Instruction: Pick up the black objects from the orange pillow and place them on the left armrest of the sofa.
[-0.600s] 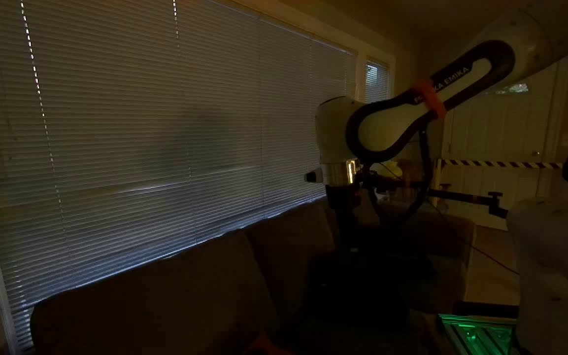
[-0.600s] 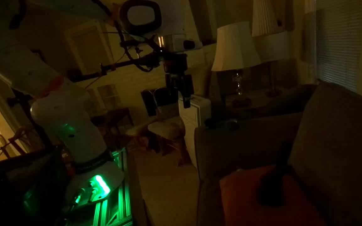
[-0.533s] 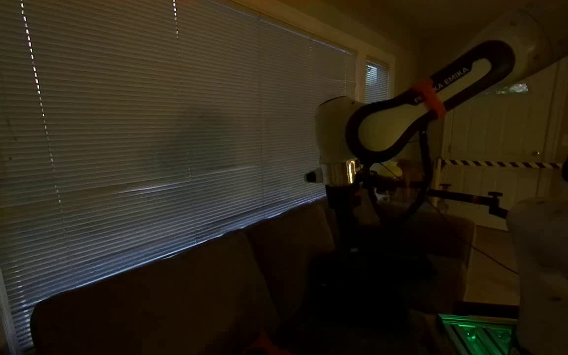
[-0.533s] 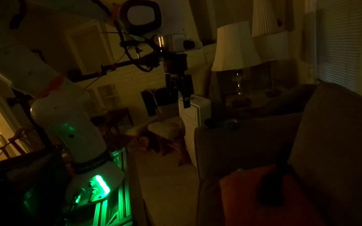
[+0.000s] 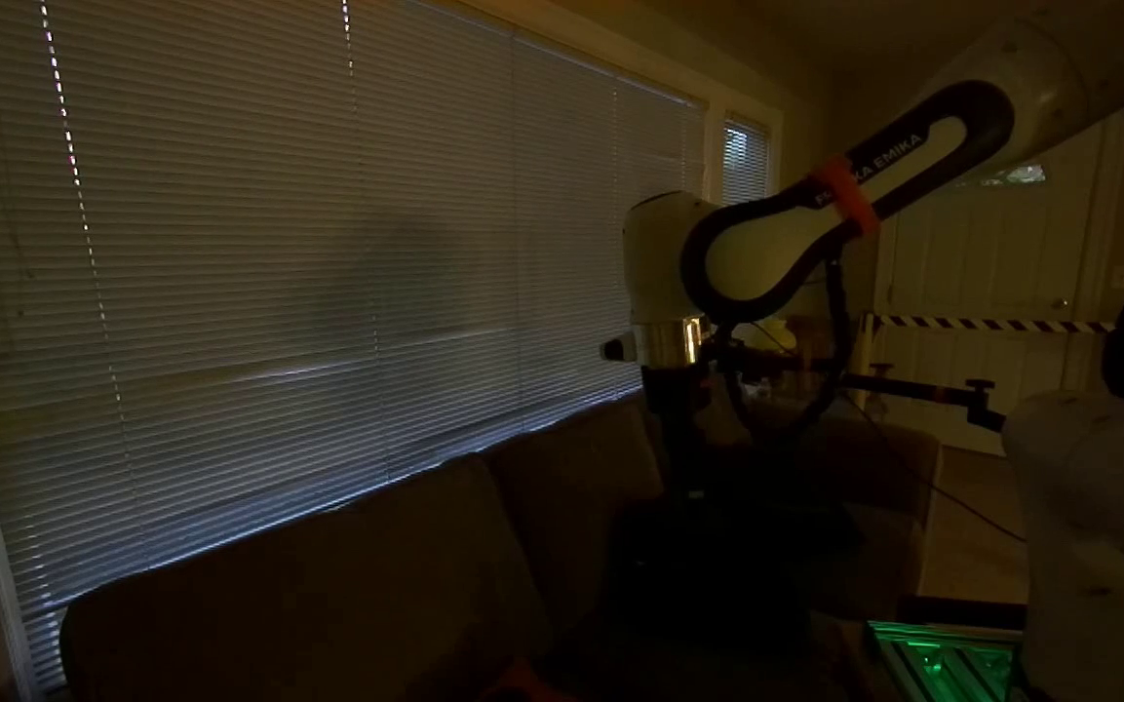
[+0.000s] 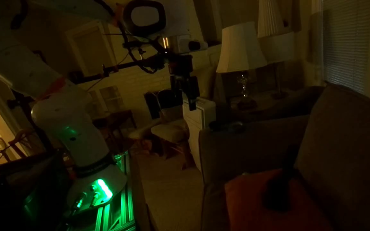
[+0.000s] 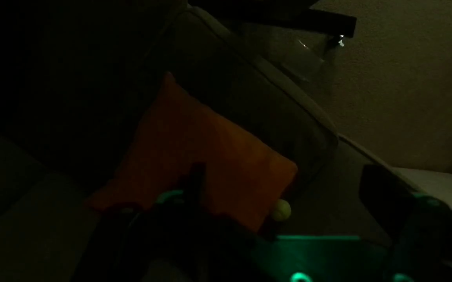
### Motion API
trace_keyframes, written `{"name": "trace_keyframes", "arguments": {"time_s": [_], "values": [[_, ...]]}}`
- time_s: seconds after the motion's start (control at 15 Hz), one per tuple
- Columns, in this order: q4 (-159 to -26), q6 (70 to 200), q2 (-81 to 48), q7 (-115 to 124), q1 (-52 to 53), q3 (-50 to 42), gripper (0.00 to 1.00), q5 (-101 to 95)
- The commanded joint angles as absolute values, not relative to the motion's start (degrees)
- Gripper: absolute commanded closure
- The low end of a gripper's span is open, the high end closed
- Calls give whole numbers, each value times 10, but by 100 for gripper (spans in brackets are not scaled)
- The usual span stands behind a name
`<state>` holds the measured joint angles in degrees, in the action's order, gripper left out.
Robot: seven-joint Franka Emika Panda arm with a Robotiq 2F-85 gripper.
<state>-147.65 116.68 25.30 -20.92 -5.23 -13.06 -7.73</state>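
Observation:
The orange pillow (image 6: 245, 199) lies on the seat of the dark brown sofa (image 6: 348, 138); it also shows in the wrist view (image 7: 229, 156). A black object (image 6: 276, 192) sits on the pillow, its outline blurred by the dark. In the wrist view I cannot separate it from my left finger. Small dark objects (image 6: 226, 126) lie on the sofa's armrest (image 6: 252, 147). My gripper (image 6: 185, 99) hangs pointing down in the air, higher than the armrest. In the wrist view its fingers (image 7: 284, 176) are wide apart with nothing held between them.
A pale ball (image 7: 280, 210) rests at the pillow's edge. Lamps (image 6: 241, 48) stand behind the armrest. A white cabinet-like box (image 6: 201, 112) stands beside it. Window blinds (image 5: 279, 292) rise behind the sofa back. The room is very dark.
The arm and gripper have shifted very slightly, a little to the right in an exterior view. The pillow, the black object and the things on the armrest have not moved.

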Motion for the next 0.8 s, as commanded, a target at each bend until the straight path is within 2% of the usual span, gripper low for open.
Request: {"name": "trace_keyframes", "arguments": {"time_s": [0.0, 0.4, 0.73], "values": [[-1443, 1219, 187, -244, -50, -155, 0, -37], [-1353, 1321, 32, -284, -51, -169, 0, 64], [-1261, 1402, -121, -237, -85, -142, 0, 49]]}}
